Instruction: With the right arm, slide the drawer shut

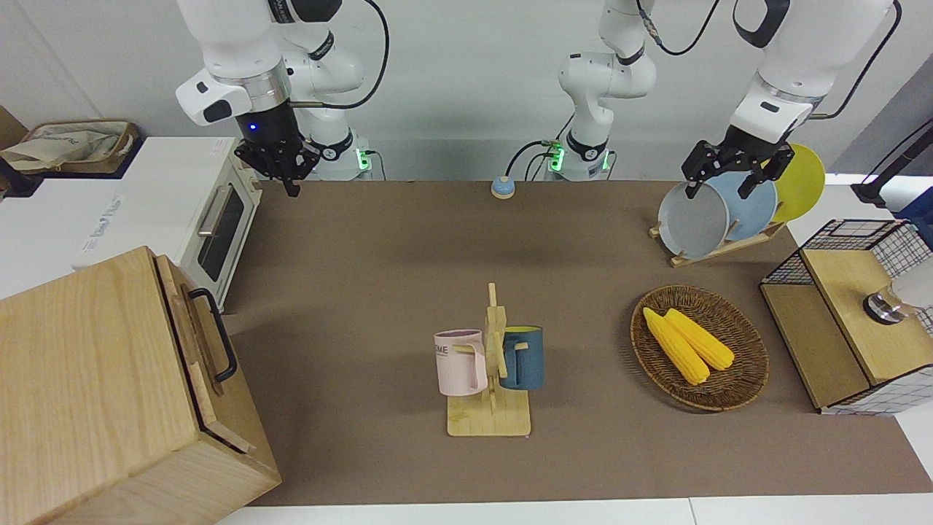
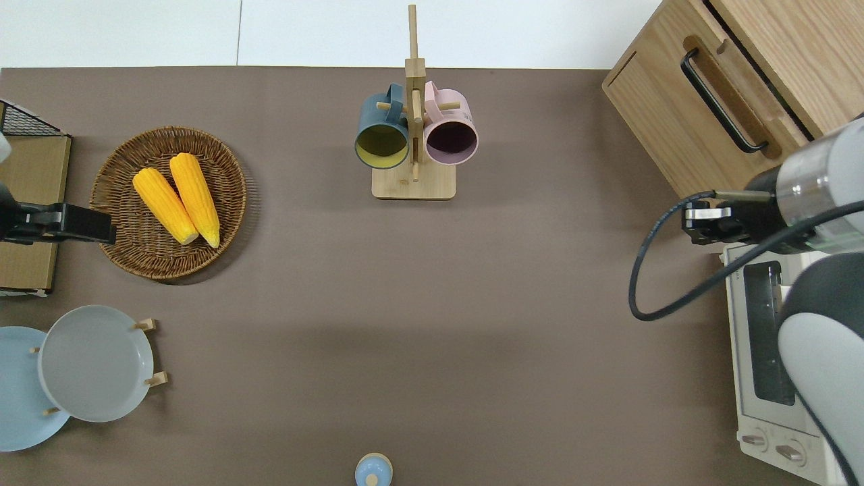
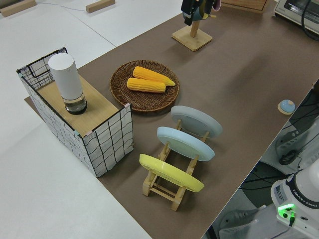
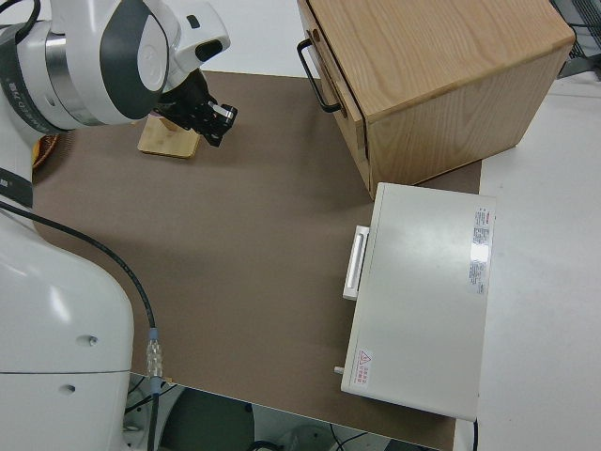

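The drawer (image 1: 191,343) sits in the big pale wooden box (image 1: 87,386) at the right arm's end of the table, farther from the robots than the toaster oven. Its front with the black loop handle (image 2: 721,100) stands out a little from the box, and a dark gap shows along it. My right gripper (image 1: 288,179), with a blue light on its wrist, hangs over the brown mat beside the oven's corner, between the oven and the box (image 2: 688,224). It touches nothing. My left gripper (image 1: 718,179) is parked, its fingers apart and empty.
A white toaster oven (image 1: 219,219) stands beside the box, nearer to the robots. A mug rack (image 1: 490,364) with two mugs is mid-table. A wicker basket (image 1: 751,379) holds two corn cobs, with a plate rack (image 1: 718,219) and a wood-and-wire box (image 1: 853,313) at the left arm's end.
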Motion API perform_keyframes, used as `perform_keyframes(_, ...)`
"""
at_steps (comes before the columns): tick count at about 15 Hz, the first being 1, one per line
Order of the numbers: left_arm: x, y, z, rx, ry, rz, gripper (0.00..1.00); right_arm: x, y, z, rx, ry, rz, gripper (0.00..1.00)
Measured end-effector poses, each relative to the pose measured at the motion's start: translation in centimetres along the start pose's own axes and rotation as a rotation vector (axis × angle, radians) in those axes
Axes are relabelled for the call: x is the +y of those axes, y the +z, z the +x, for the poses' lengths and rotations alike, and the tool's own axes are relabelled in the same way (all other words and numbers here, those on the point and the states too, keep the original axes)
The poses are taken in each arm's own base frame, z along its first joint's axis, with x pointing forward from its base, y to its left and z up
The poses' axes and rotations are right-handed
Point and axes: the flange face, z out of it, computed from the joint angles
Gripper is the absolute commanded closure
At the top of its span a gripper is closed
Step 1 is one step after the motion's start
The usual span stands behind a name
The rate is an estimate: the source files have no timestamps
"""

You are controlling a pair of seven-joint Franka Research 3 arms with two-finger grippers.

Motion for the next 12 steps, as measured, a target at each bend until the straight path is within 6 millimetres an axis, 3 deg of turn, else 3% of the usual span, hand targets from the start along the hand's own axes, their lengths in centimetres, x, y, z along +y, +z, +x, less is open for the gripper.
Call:
perform_keyframes(2, 0.0, 0.0, 0.0, 0.000, 0.000, 0.000, 0.00, 2.1, -0.2, 0.0, -0.001, -0.041, -0.002, 1.000)
perform_keyframes(3, 0.0, 0.0, 0.0, 0.000, 0.000, 0.000, 0.00, 2.8, -0.2, 0.1, -0.002, -0.050, -0.003, 0.936)
perform_keyframes(5, 0.0, 0.0, 0.0, 0.000, 0.000, 0.000, 0.00, 3.7, -0.1, 0.2, -0.005, -0.054, -0.001, 0.646)
perform_keyframes(6, 0.0, 0.0, 0.0, 0.000, 0.000, 0.000, 0.00, 4.0, -0.1, 0.3, -0.007, -0.051, 0.002, 0.427)
perform_keyframes(7, 0.0, 0.0, 0.0, 0.000, 0.000, 0.000, 0.00, 4.1, 0.0, 0.3, -0.008, -0.050, 0.003, 0.009)
perform_keyframes(12, 0.0, 0.0, 0.0, 0.000, 0.000, 0.000, 0.00, 4.1, -0.2, 0.3, -0.006, -0.049, 0.004, 0.011)
